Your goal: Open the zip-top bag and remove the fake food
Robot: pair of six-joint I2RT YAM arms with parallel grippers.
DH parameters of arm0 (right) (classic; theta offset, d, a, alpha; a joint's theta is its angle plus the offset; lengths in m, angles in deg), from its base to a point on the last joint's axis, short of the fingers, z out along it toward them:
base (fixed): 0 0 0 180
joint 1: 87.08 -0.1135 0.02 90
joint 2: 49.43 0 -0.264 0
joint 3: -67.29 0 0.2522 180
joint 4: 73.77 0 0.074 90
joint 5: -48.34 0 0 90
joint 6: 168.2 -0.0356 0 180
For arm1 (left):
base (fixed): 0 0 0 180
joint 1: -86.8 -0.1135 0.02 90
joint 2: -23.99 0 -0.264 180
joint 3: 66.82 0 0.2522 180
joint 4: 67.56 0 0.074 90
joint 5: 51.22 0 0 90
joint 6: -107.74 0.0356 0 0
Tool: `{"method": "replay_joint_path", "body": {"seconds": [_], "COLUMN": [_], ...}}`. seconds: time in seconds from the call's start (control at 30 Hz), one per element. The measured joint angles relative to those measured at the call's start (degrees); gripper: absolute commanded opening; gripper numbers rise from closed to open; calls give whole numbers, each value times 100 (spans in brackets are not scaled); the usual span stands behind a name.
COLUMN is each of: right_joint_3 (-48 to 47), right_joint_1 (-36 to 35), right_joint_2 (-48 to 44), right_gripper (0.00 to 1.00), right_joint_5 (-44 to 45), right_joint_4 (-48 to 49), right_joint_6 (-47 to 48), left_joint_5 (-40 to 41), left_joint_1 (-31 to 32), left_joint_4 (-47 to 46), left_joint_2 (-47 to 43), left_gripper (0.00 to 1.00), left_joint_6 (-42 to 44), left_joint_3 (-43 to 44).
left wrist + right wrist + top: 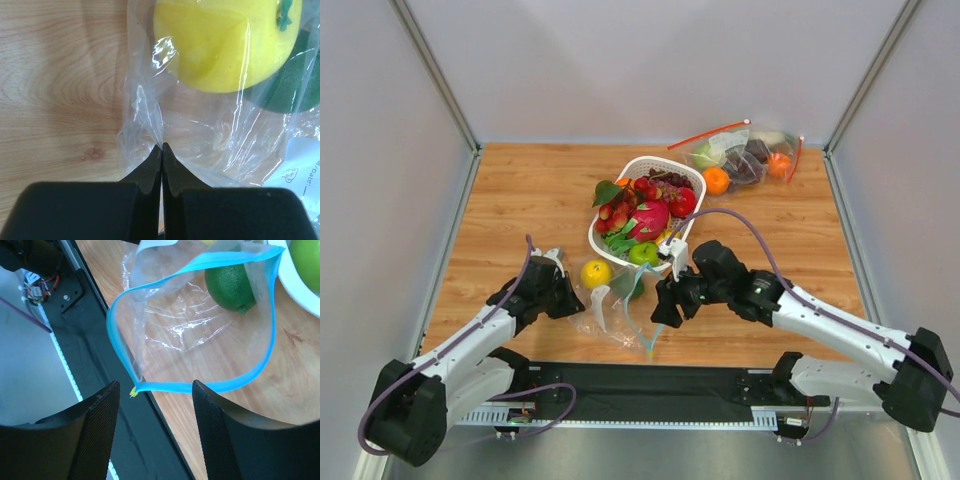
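Observation:
The zip-top bag (pixel 617 305) lies on the table between the arms, its teal zip strip (pixel 200 385) spread into an open loop. A yellow lemon (pixel 596 272) and a dark green fruit (pixel 635 288) sit inside it. The lemon (pixel 225 40) and green fruit (pixel 295 85) show under the plastic (pixel 200 135) in the left wrist view. My left gripper (pixel 162 147) is shut on a fold of the bag's closed end, at the left gripper's spot (pixel 576 306) in the top view. My right gripper (pixel 156 390) is open and empty, just above the bag's mouth (pixel 665 312).
A white basket (pixel 642 162) behind the bag holds a pink dragon fruit (pixel 650 218), strawberries (pixel 612 215) and a green apple (pixel 643 253). An orange (pixel 716 180) lies beside a clear bag with a red-orange strip (pixel 750 150) at back right. The black base rail (pixel 650 385) runs along the near edge.

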Motion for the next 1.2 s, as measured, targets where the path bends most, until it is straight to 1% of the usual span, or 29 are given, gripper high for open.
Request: {"method": "replay_joint_path", "body": {"seconds": [0.1,0.27,0.47,0.9,1.03,1.1,1.2], "right_joint_3": [133,376,680,1001,1058,1097,1158], "right_joint_1": [-15,-17,-20,-122,-144,-160,-173], "right_joint_2": [337,730,1281,2175,2406,2428,2450], "right_gripper": [61,62,64,72,75,79,81], "right_joint_5": [-17,79,352,1075,1259,1314,1388], "right_joint_4": [284,1093,2175,4046,4376,4538,4817], "right_joint_6": [7,44,61,-28,-131,-190,-269], "left_joint_5": [0,-55,-435,-1298,-1528,-1598,-1733], "left_joint_1": [0,0,-4,9,175,313,549], "left_joint_4": [-9,-79,-181,-243,-256,-254,-249], "left_joint_2": [79,380,695,684,673,673,671], "left_gripper": [0,0,0,0,0,0,0], "left_joint_6": [26,116,367,509,492,487,466], "left_joint_3": [7,52,101,90,74,74,74]}}
